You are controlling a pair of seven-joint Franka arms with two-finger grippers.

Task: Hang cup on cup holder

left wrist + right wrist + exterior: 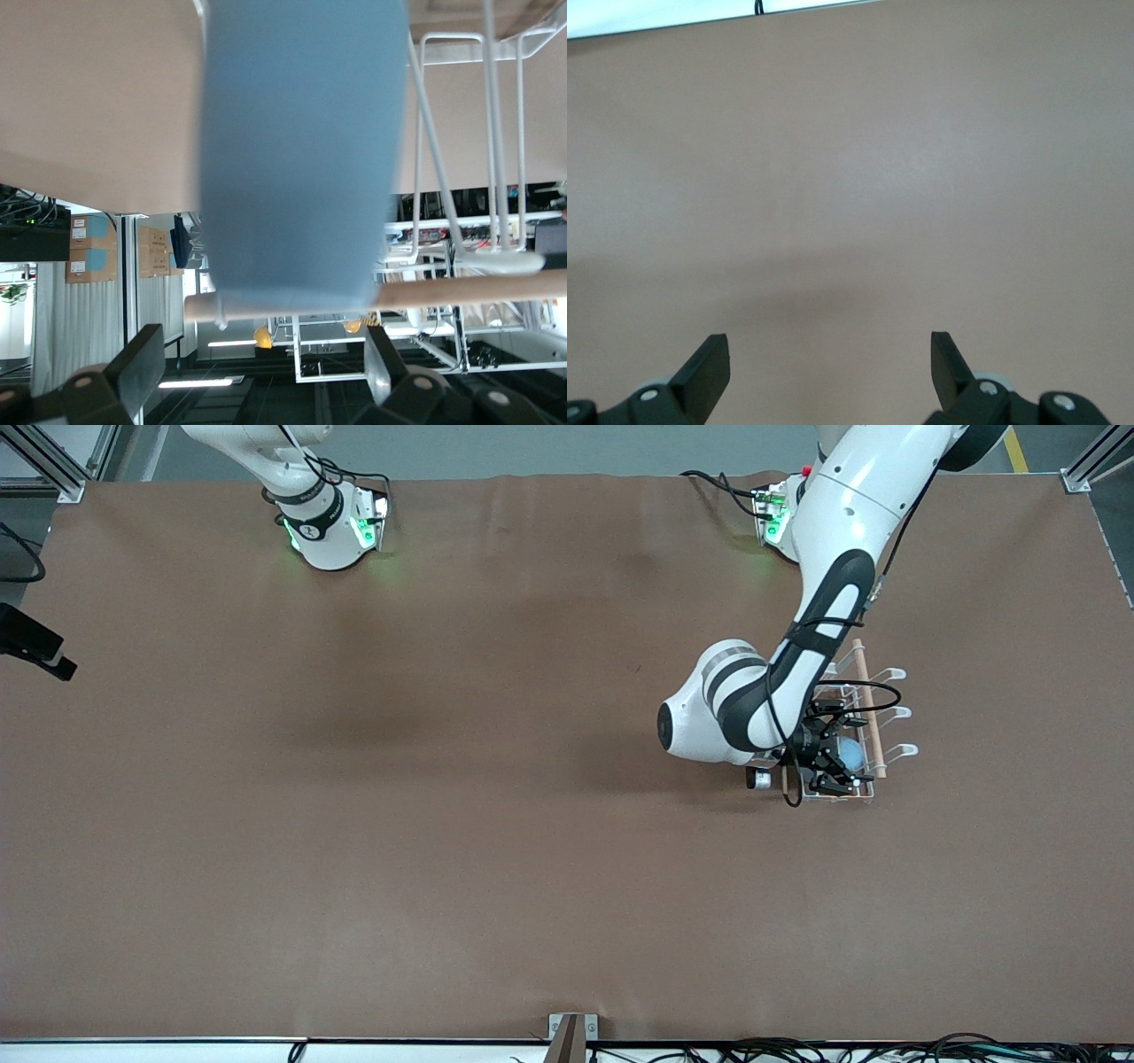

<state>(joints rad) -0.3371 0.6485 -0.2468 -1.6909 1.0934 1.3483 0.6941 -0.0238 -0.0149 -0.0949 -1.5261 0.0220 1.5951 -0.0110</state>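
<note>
The cup point(301, 150) looks light, stiff and smooth, best gripped across its sides. It sits on the rack point(873, 717), seemingly over a prong. The left claw point(831, 766) is spread wide beside it, holding nothing. The right claw point(828, 367) waits open over bare desk point(443, 779).

Two white arms with black joint bands, looped black cables, green-lit bases, black jaws.
</note>
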